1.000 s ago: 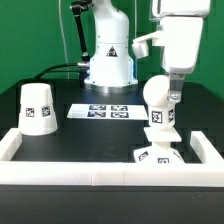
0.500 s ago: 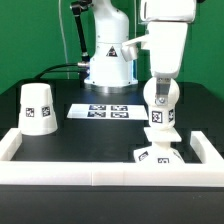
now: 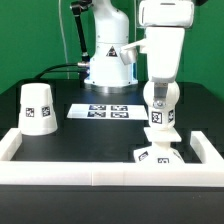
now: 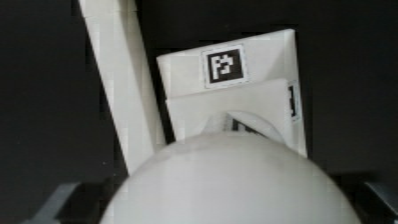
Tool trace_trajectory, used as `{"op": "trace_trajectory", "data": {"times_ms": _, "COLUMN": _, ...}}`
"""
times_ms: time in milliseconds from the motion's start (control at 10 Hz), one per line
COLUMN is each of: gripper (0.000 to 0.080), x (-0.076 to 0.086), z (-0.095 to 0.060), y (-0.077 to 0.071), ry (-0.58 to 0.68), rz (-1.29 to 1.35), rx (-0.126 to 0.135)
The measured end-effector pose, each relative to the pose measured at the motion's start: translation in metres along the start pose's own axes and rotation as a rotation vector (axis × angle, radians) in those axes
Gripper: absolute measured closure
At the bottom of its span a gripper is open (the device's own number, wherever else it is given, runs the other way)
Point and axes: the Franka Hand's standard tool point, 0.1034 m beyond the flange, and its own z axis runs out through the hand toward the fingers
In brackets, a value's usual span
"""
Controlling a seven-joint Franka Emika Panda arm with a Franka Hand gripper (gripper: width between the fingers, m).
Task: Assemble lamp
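The white bulb stands upright with its tagged stem on the flat square base, at the exterior view's right near the front rail. My gripper is down over the bulb's round head with a finger on each side. In the wrist view the bulb head fills the space between the dark fingers, and the jaws have just closed on it. The base with its tag lies beyond it. The cup-like shade stands at the exterior view's left.
The marker board lies in the middle of the table. A white border rail runs along the front and sides, and it also shows in the wrist view beside the base. The robot's base stands at the back.
My gripper has swung from the exterior view's right to stand straight over the bulb head. The bulb and base have not moved.
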Motion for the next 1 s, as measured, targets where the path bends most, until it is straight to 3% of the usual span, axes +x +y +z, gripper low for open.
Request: {"op": "trace_trajectory", "data": {"times_ms": 1000, "gripper": 0.0223, "x": 0.0061, "z": 0.0007, "y": -0.0001, "ry": 0.014, "rz": 0.761, "rx": -0.006}}
